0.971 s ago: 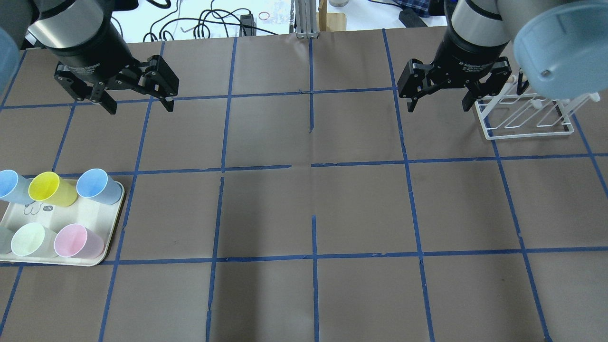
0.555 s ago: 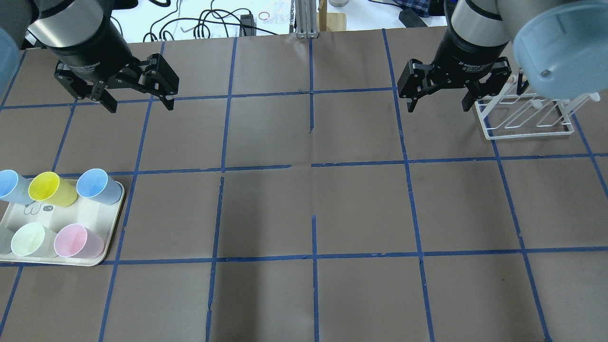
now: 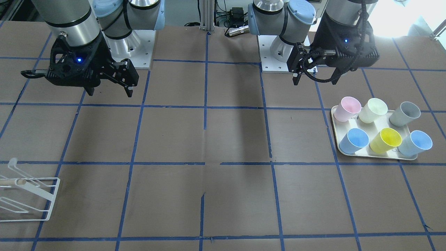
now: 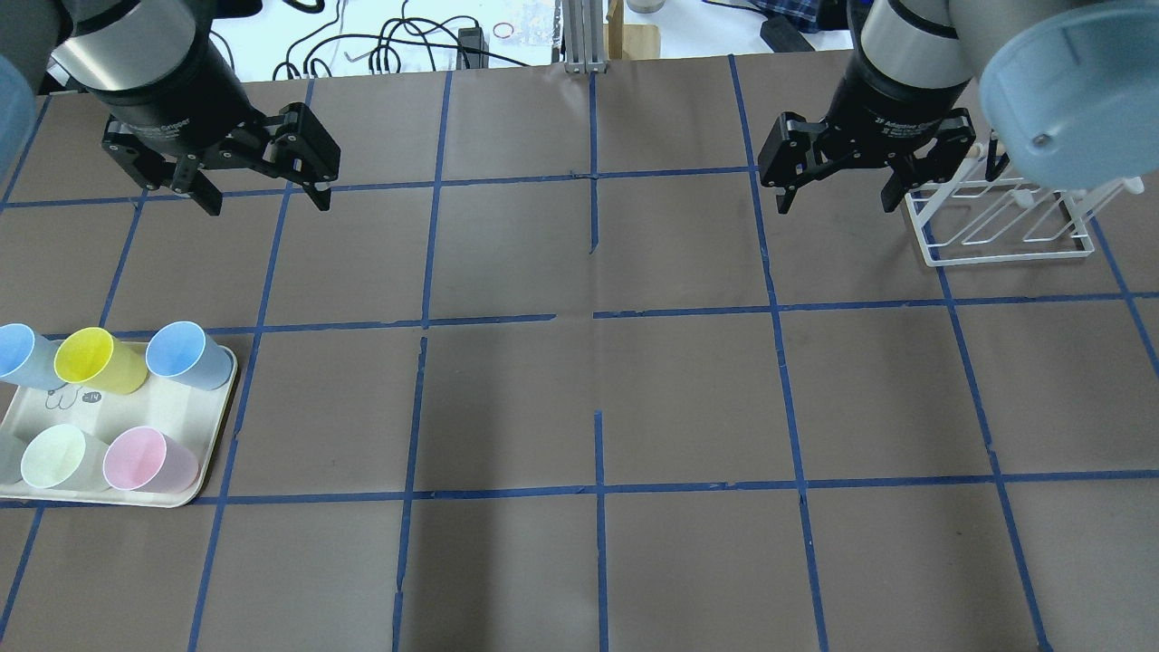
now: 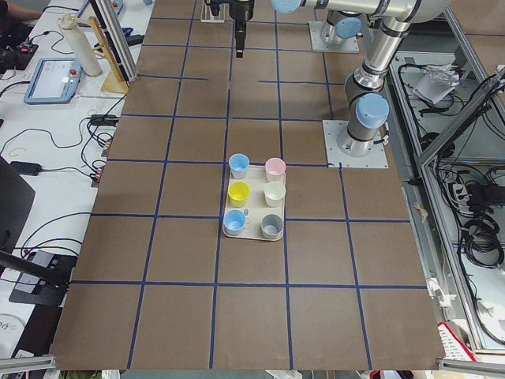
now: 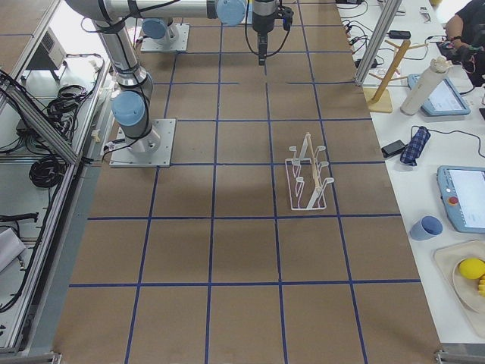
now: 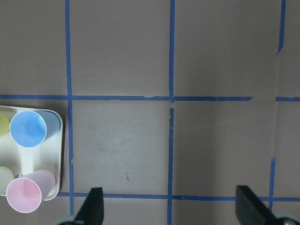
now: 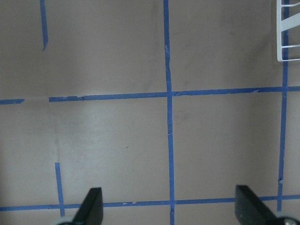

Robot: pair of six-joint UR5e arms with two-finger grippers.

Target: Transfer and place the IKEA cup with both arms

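Two alike pale-blue cups stand upright on a beige tray [image 4: 204,471] at the table's left edge. One [image 4: 186,353] is at the tray's inner far corner and shows in the front view [image 3: 353,140] and the left wrist view [image 7: 28,129]. The other [image 4: 18,353] is at the outer far corner [image 3: 416,143]. I cannot tell which is the IKEA cup. My left gripper [image 4: 267,201] is open and empty, hovering well beyond the tray [image 7: 171,208]. My right gripper [image 4: 838,204] is open and empty at the far right [image 8: 169,208].
The tray also holds a yellow cup [image 4: 95,360], a pale-green cup [image 4: 54,457], a pink cup [image 4: 145,460] and a grey cup [image 3: 406,113]. A white wire rack [image 4: 1005,226] stands just right of the right gripper. Blue tape lines grid the brown table.
My left gripper has not moved. The right gripper and the cups have not moved.
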